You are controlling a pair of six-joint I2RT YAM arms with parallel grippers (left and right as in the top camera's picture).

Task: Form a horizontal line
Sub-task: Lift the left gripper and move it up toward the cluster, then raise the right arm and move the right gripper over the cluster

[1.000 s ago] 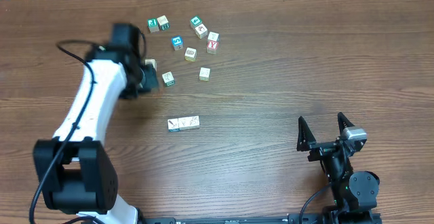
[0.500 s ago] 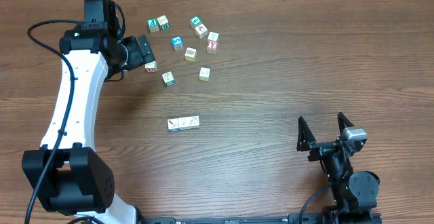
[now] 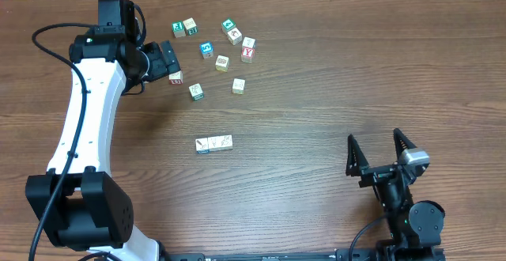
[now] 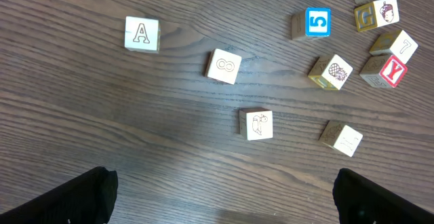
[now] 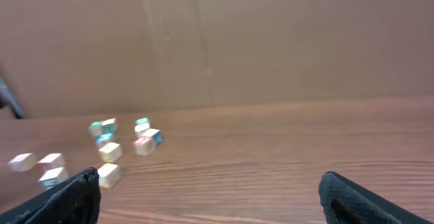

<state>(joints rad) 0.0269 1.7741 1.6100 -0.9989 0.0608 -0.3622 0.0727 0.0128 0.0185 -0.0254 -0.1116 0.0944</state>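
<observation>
At the far left of the bench (image 3: 316,79), the left end effector (image 4: 222,183) hangs over the loose cubes (image 3: 222,62) with its jaws spread wide and nothing between them; the right end effector (image 3: 374,137), also released and empty, sits near the front right corner, well apart from everything. The horizontal line (image 3: 213,144) lies toward the middle of the bench, three pale cubes touching side by side, its left end blue-edged, well apart from the scatter.

The step in hand looks like choosing and fetching the next cube. The cube marked with a loop (image 4: 224,66) or the one with a small figure (image 4: 259,125) would be the better pick, since each stands clear of its neighbours; the group around the blue 5 cube (image 4: 317,22) is crowded and a finger could knock one aside. Turn the wrist so the jaws meet two flat faces squarely, come straight down, and close only once the cube is centred. When placing, approach the row's open end along its own axis and set the cube flush without nudging the three.
</observation>
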